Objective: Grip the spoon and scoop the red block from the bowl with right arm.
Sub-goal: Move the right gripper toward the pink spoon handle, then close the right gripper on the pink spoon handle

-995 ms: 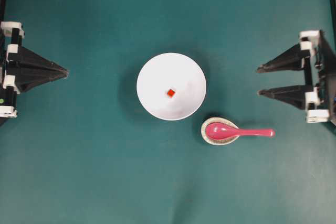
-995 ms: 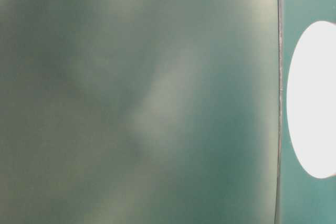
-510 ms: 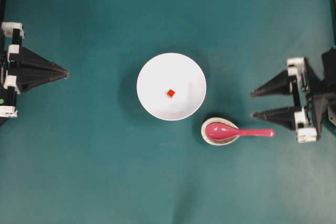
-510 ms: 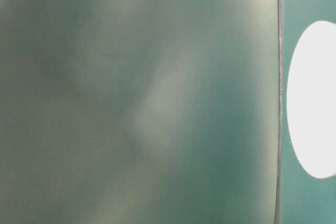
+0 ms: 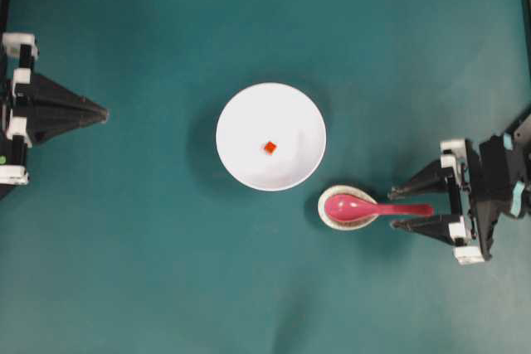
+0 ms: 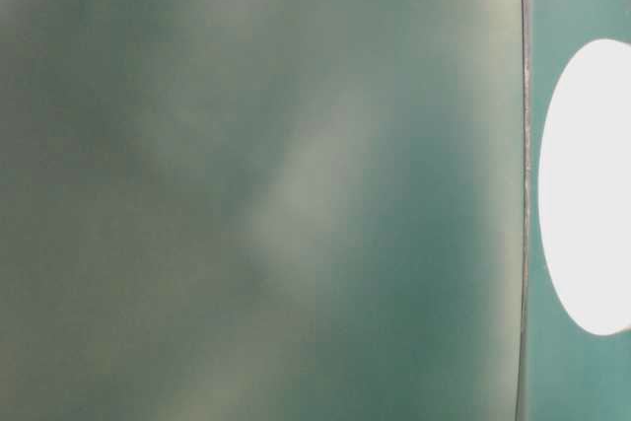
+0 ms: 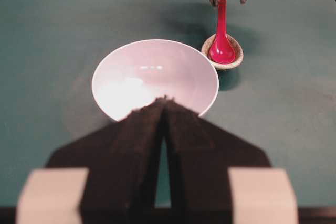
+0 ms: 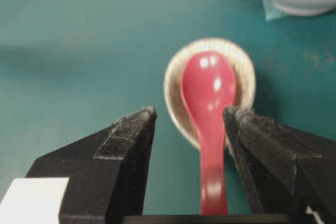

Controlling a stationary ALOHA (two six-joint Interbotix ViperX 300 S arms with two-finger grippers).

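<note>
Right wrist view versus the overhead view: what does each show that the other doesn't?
Only the right wrist view shows, close up, the open right claw with a finger on each side of the spoon handle and a gap at each.

Only the overhead shows the left claw shut, far from the bowl.

Both show the spoon's scoop resting in the small speckled dish, and the red block in the bowl.

Overhead, blurred table-level, two wrist views

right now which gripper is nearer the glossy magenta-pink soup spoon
Right. The right gripper is open with its fingers straddling the handle of the magenta-pink spoon; the left gripper is shut, far off beyond the white bowl.
</note>
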